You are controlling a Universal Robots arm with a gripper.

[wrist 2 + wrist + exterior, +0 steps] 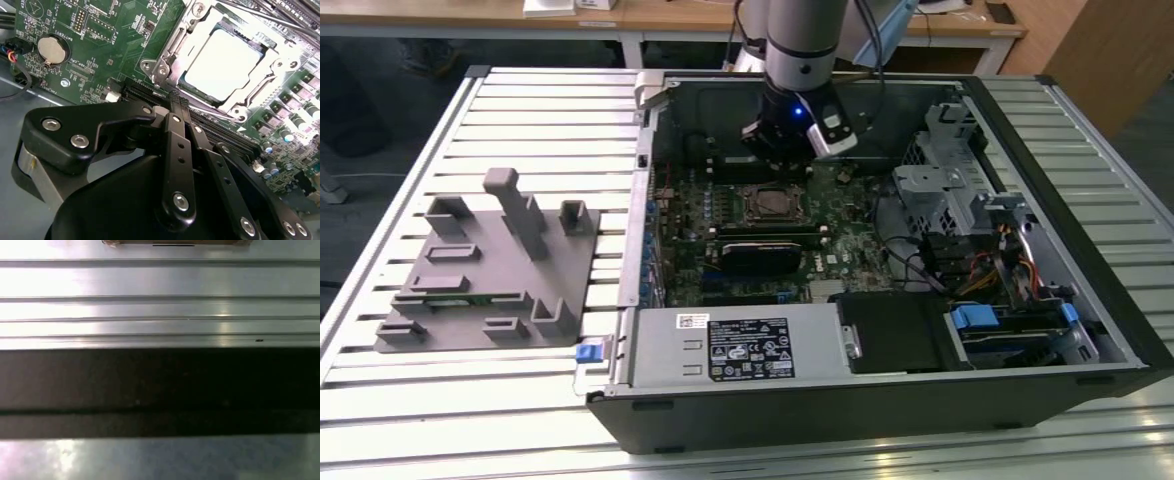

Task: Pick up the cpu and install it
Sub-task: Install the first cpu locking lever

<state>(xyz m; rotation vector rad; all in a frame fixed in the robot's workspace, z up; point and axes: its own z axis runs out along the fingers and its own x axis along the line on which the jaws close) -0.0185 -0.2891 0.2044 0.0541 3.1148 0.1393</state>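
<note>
Open PC case [881,390] lies on slatted metal table [534,110]. Arm w/ pincer [781,160] hangs inside case, just above motherboard [774,235] and near CPU socket [771,203]. Grey fixture block [487,270] sits on table at exterior view's left, apart from case.

Light on my exterior view is even and bright, coming from overhead, so the ribbed silvery aluminium table [520,120] gleams while the inside of the open black computer case [1107,310] stays murky. In the second wrist view, the pale silvery square cpu [222,62] is blown out with glare at about 1 o'clock, and the black metal gripper linkage [175,165] up close is soft. First wrist view: streaky glare, one dark band across the middle.
</note>
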